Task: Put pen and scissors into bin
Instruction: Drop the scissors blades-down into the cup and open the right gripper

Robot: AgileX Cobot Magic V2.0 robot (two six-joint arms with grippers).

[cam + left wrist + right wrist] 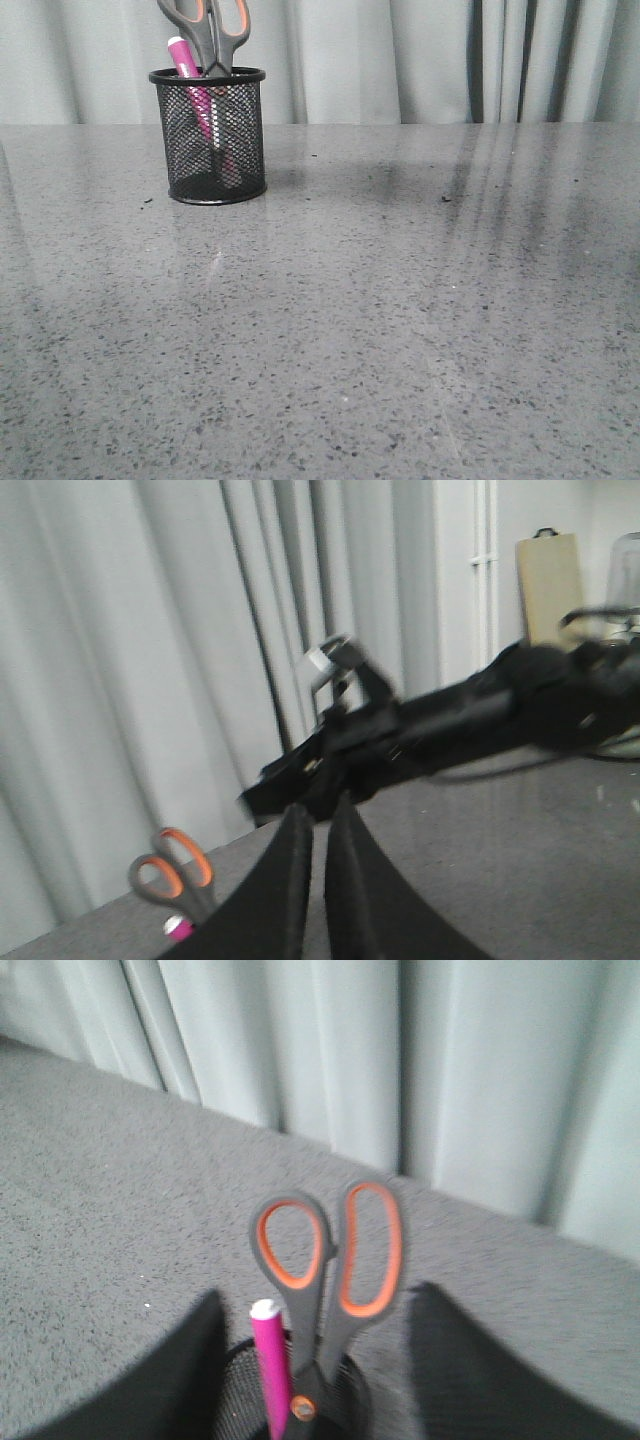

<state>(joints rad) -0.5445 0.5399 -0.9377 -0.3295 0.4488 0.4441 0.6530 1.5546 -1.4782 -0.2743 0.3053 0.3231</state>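
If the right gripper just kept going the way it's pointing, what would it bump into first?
Probably the scissors: their handles stand straight ahead between the open right gripper's fingers, sticking up from the bin beside the pen. Depth is hard to judge, so the bin's rim might come first.

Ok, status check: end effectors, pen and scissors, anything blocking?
Left end effector nearly shut, empty. Right end effector open, empty, facing the bin. Pen and scissors both standing in bin, handles up. Nothing in the way.
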